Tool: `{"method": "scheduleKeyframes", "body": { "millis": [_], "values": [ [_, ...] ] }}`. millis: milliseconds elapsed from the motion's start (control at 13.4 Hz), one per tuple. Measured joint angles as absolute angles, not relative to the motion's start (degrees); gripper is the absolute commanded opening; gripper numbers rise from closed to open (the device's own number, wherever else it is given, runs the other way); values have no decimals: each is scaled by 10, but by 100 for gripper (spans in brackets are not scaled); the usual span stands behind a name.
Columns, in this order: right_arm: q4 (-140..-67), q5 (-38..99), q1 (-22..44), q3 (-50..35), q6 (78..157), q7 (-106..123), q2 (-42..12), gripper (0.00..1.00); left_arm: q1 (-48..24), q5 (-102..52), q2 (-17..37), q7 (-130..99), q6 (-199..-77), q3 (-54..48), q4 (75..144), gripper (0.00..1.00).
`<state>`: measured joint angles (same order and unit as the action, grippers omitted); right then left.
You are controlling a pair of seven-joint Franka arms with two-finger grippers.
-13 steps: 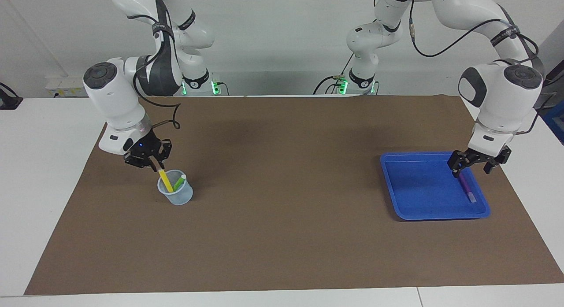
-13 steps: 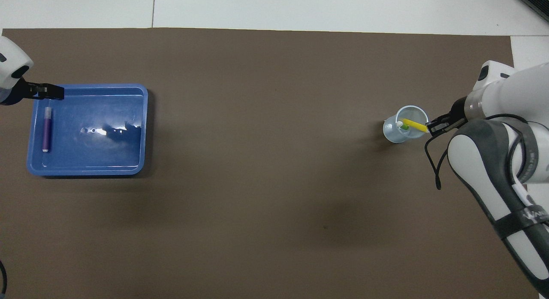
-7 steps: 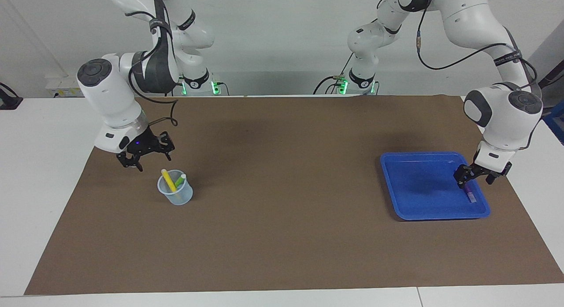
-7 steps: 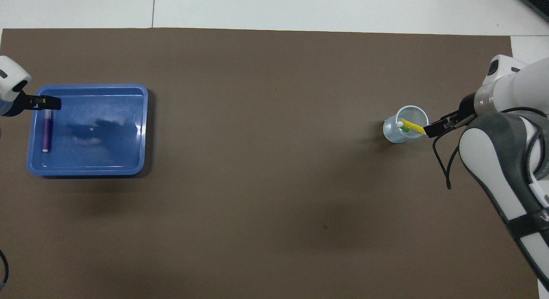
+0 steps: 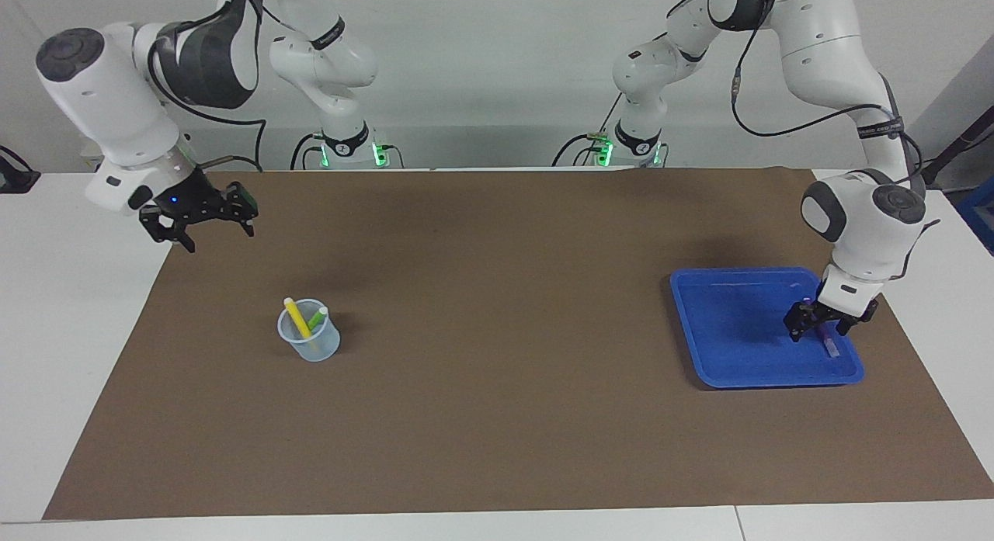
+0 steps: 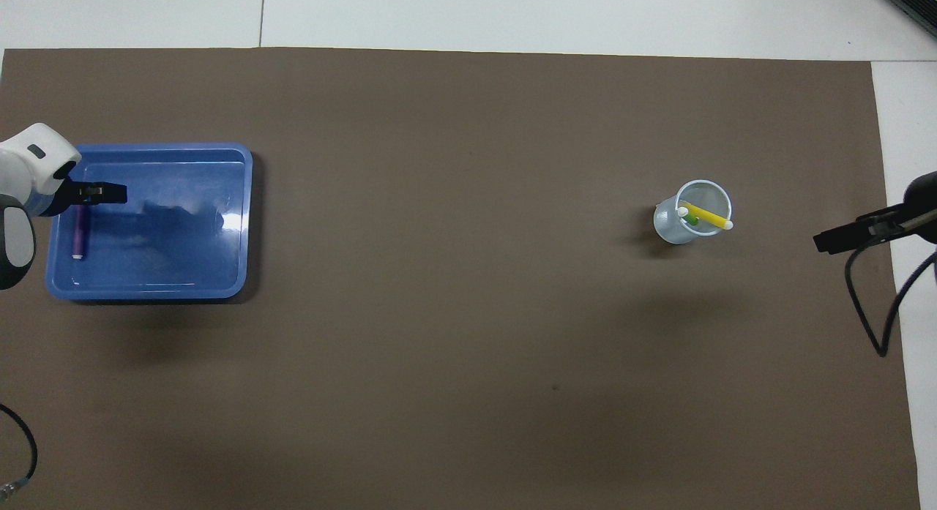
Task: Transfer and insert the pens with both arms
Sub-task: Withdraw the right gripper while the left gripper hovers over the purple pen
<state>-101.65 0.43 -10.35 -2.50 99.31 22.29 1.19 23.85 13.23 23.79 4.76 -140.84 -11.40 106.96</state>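
Over the blue tray (image 5: 699, 324), the released left hand (image 5: 819, 330) should be lowered squarely astride the purple pen (image 6: 77, 232) lying in it and clenched at mid-barrel, while the released right hand (image 5: 203, 223) waits above the bench (image 5: 497, 417).

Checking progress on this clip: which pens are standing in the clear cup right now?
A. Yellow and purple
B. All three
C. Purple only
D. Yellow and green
D: the yellow pen and green pen lean in the cup, while the purple pen lies in the blue tray.
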Motion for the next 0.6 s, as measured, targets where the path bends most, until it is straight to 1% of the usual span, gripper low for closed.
{"method": "scheduleKeyframes", "body": {
  "millis": [224, 373, 597],
  "values": [
    [-989, 4, -102, -27, 938, 179, 45, 100, 252, 132, 238, 48, -1423, -115, 1086, 100],
    [-984, 4, -98, -34, 922, 141, 48, 100, 252, 132, 238, 48, -1423, -115, 1087, 100],
    [-984, 4, -69, -40, 912, 99, 44, 100, 252, 132, 238, 48, -1423, -117, 1089, 100]
  ]
}}
